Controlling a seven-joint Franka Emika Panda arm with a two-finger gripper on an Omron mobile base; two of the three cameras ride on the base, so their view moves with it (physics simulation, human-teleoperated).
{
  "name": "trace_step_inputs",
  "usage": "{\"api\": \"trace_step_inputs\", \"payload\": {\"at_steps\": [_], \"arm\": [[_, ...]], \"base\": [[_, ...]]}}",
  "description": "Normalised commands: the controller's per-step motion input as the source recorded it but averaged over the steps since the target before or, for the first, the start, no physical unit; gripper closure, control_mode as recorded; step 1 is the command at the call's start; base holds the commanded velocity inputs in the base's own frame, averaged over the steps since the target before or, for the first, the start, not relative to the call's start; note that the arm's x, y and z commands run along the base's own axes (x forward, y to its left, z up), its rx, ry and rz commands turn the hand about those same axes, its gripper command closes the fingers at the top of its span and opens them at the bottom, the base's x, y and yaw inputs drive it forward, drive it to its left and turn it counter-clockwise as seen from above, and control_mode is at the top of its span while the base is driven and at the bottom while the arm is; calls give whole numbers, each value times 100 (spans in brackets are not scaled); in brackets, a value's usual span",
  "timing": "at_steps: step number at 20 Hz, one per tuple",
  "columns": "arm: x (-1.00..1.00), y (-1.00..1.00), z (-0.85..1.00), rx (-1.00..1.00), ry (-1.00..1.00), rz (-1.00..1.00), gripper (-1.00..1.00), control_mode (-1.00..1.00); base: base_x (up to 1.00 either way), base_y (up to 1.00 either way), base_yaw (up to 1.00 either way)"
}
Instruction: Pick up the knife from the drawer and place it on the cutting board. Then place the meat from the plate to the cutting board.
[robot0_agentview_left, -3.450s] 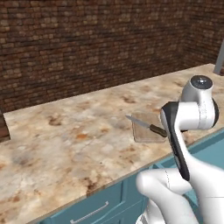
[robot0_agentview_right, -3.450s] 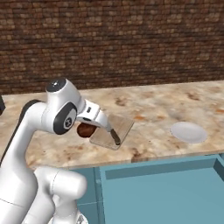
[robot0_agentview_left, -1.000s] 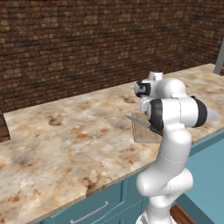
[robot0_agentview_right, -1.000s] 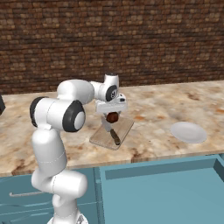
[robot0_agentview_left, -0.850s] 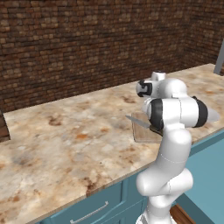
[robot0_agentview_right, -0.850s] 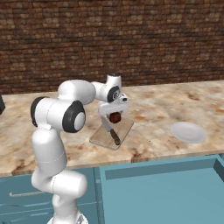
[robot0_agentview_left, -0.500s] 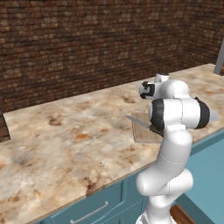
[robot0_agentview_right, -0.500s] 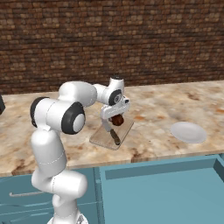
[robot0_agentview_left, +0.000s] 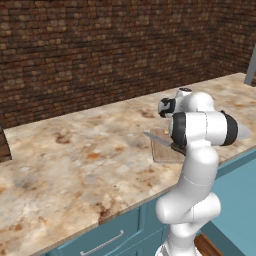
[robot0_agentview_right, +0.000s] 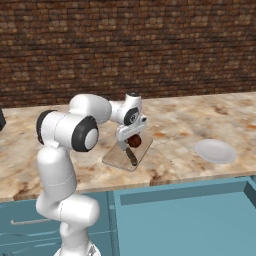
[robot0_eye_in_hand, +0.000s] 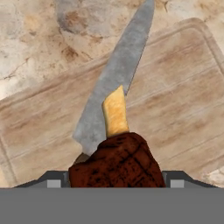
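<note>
Over the speckled beige stone counter in the left base view, the arm has swung forward compared with a few seconds ago, toward the thin striped wooden cutting board.

From the right base view, the hand now hovers over that board, jaws set wide around the small reddish-brown lump of meat; the round white-grey plate sits bare at 3 o'clock.

Through the hand view, the meat hangs above the long silver-bladed knife, already on the board, its tip toward 12 o'clock. Release looks next.
</note>
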Motion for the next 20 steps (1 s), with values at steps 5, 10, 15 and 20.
{"api": "trace_step_inputs", "payload": {"at_steps": [5,10,15,20], "arm": [[6,-3,-21,0,0,17,100,-100],[12,-1,-13,0,0,18,100,-100],[20,0,-9,0,0,10,100,-100],[31,0,0,0,-1,0,100,-100]], "base": [[0,0,0],[0,0,0],[0,0,0],[0,0,0]]}}
